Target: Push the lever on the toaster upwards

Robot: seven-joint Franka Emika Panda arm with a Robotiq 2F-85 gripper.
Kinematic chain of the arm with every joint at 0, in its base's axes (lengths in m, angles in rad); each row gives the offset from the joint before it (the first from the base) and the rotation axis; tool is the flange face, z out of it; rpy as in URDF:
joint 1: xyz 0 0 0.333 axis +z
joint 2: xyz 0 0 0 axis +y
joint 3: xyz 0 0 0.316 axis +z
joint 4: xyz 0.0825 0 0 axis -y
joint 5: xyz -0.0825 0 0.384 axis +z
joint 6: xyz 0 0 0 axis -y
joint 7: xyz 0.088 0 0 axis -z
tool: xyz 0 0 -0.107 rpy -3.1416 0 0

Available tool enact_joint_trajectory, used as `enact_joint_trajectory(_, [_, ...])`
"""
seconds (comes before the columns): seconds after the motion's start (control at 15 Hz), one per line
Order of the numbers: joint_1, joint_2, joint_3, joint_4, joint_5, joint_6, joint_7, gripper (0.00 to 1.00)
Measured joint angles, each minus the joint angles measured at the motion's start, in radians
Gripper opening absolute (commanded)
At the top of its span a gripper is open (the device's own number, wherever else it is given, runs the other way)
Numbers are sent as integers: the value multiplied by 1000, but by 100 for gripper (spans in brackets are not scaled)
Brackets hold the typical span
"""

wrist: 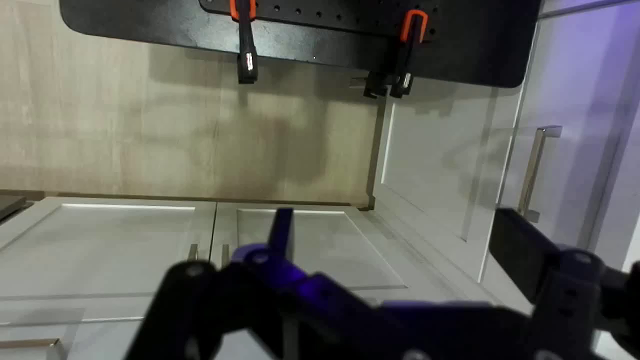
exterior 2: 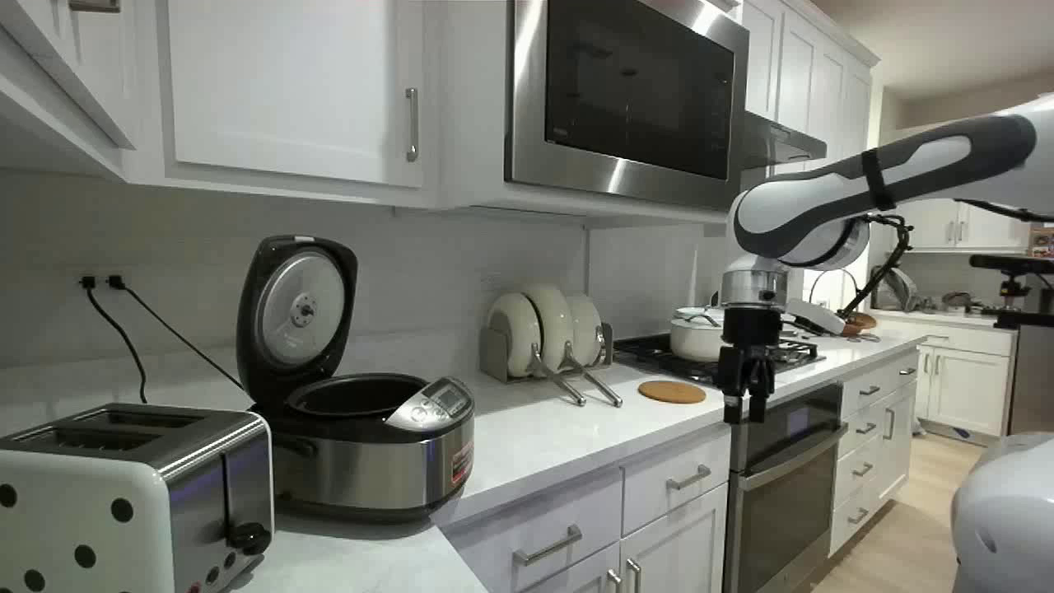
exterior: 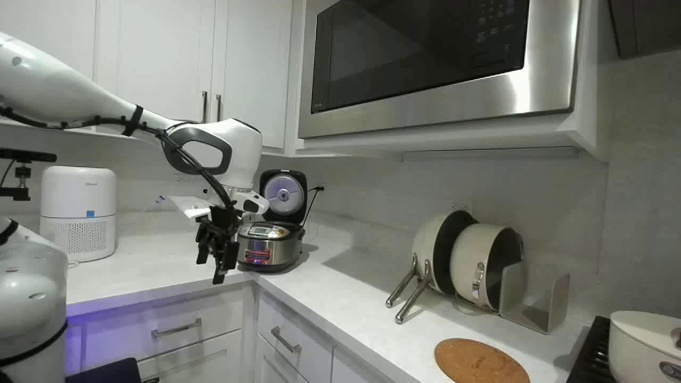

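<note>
White countertop [exterior 2: 370, 562] turns a corner in both exterior views. Robot arm [exterior 2: 803, 210], white with dark grey trim, extends over the scene with its wrist directed downward. Microwave [exterior 2: 642, 91], steel-framed with a dark window, is mounted above the countertop. Cooker [exterior 2: 362, 473], round and steel, stands on the countertop with its black lid [exterior 2: 300, 317] raised. Toaster [exterior 2: 82, 515] is located on the same countertop, at the lower left of an exterior view, just beside the cooker (contact between the two cannot be determined from this angle), and is partly cut off by the frame. Its body is box-shaped: white side, bright metal end panel [exterior 2: 198, 511] with a bluish reflection, dark top [exterior 2: 189, 436]. Gripper [wrist: 393, 215] hangs well apart from the toaster, pointing down; the wrist view shows its two fingers [wrist: 283, 232] spread wide, condition released. Two slots [exterior 2: 99, 437] lie parallel in the toaster's top; their interior is too dark to read. A narrow vertical slit [exterior 2: 226, 494] runs down the end panel. The lever [exterior 2: 249, 538], a rounded black knob, protrudes at the lower part of that slit, low on the panel. Round black spots [exterior 2: 122, 510] are scattered over the white side, some cut by the frame. Small round controls [exterior 2: 230, 560] sit in a slanting row beneath the lever, one of them reddish, at the lower frame edge
</note>
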Motion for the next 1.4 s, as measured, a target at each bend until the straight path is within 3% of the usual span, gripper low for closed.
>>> enact_joint_trajectory(0.47, [1,0,4,0,0,0,0,100])
enact_joint_trajectory(0.67, [24,-2,39,-15,25,0,-6,100])
enact_joint_trajectory(1.4, [302,-142,231,-114,293,26,-92,100])
